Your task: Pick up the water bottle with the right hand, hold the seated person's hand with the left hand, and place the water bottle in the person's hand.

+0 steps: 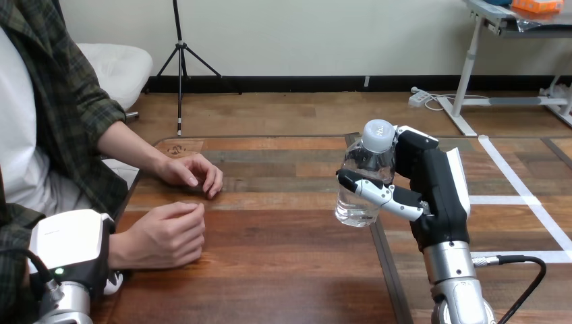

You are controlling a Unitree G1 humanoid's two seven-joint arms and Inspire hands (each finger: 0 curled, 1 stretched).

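Water bottle [367,169] stands upright in right hand [435,192], fingers [369,192] wrapped round it, apparently lifted for handover; left hand [71,246] sits just beside person's nearer hand [165,236], hold impossible to tell.

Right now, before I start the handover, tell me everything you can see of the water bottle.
The water bottle is small, of clear plastic with a pale grey cap, and seems to hold water. It stands upright in the right hand, whose fingers curl round its middle from the front, with the palm to its right. It is over the wooden table, right of centre, well apart from the person's hands. Its base is clear of the table.
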